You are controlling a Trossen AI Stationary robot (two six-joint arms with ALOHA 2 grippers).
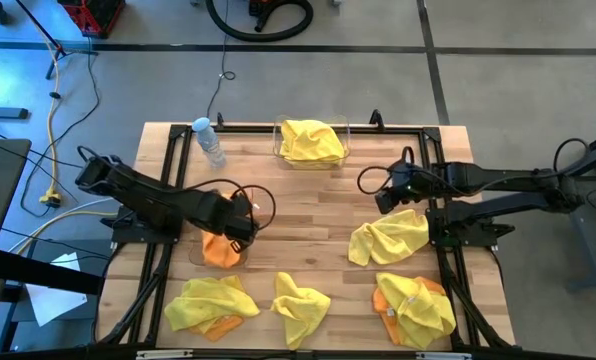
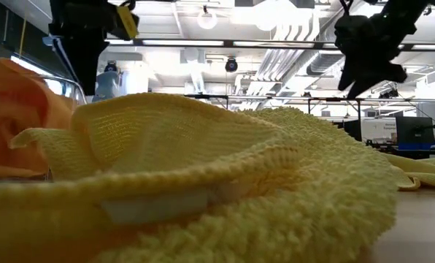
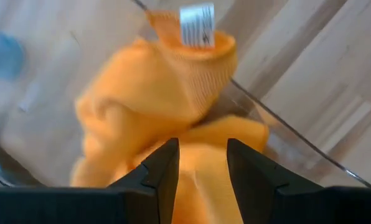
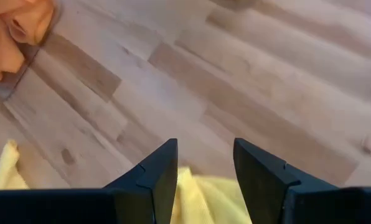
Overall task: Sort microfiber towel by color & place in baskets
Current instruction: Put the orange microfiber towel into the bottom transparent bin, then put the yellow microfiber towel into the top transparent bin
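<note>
My left gripper [image 1: 246, 222] [image 3: 203, 168] is open and points down over an orange towel [image 1: 221, 250] [image 3: 154, 93], which lies bunched in a clear basket [image 3: 279, 121] at the table's left. A yellow towel [image 1: 311, 142] fills the far basket [image 1: 278, 135]. My right gripper [image 1: 383, 195] [image 4: 204, 165] is open and hovers just beyond a loose yellow towel [image 1: 388, 238] [image 4: 198, 199]. Near the front edge lie a yellow towel over an orange one [image 1: 210, 305], a yellow towel alone [image 1: 300, 305], and another yellow-over-orange pile [image 1: 413, 305]. My left gripper stands with its fingers [image 3: 167, 171] over a fold of the orange towel; I cannot tell whether they touch it. The towel rests in the basket.
A clear water bottle with a blue cap [image 1: 209, 140] stands at the far left, next to the far basket. Bare wood shows in the middle of the table [image 1: 308, 215]. In the low view a yellow towel [image 2: 203, 183] fills the foreground and hides most of the table.
</note>
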